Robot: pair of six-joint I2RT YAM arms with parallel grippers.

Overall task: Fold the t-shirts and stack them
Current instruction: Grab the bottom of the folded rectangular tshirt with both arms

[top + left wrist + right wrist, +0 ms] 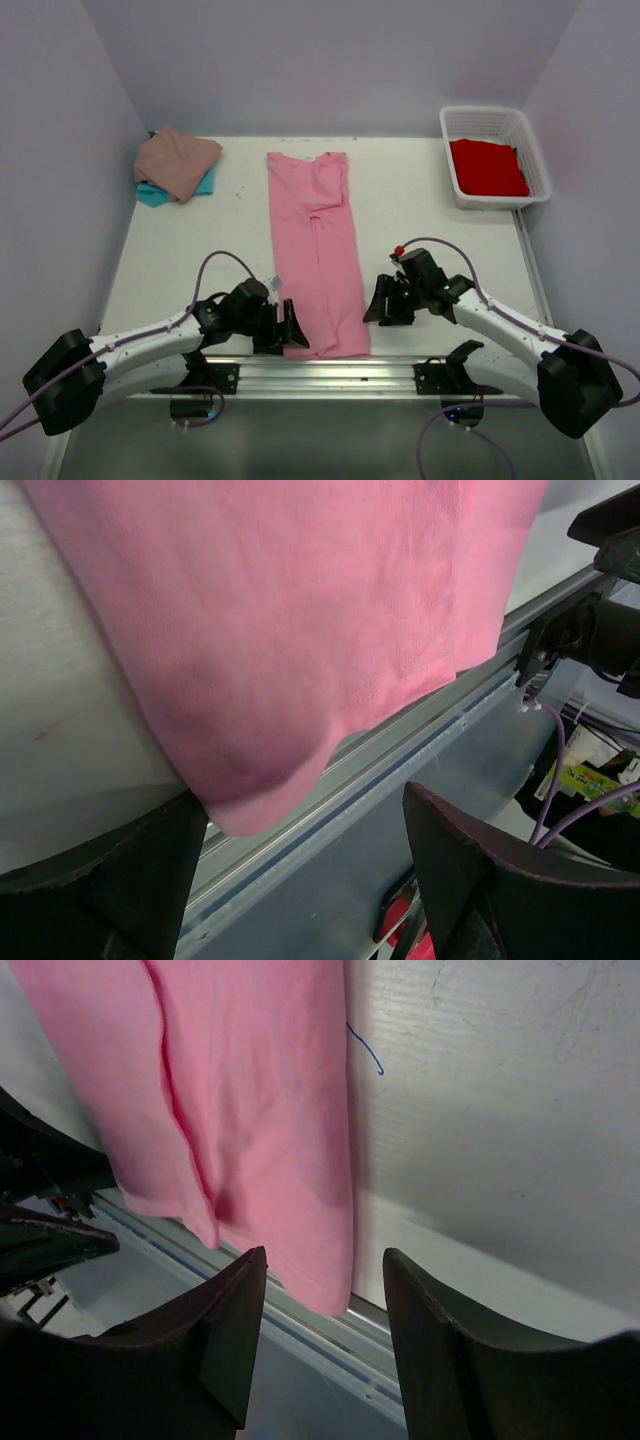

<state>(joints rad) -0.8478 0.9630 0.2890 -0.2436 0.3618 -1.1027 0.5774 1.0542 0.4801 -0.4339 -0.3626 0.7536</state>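
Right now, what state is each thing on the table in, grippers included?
pink t-shirt: folded lengthwise, flat, hem overhanging the near edge
tan-pink t-shirt: folded, atop the teal t-shirt
teal t-shirt: under it, mostly covered
red t-shirt: inside the white basket
left gripper: open, empty
right gripper: open, empty

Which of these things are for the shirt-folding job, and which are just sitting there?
For the job:
bright pink t-shirt, laid out long in the middle
tan-pink t-shirt, lying on the teal t-shirt
red t-shirt, in the white basket

Just sitting there:
the white basket itself
blue scribble on the table
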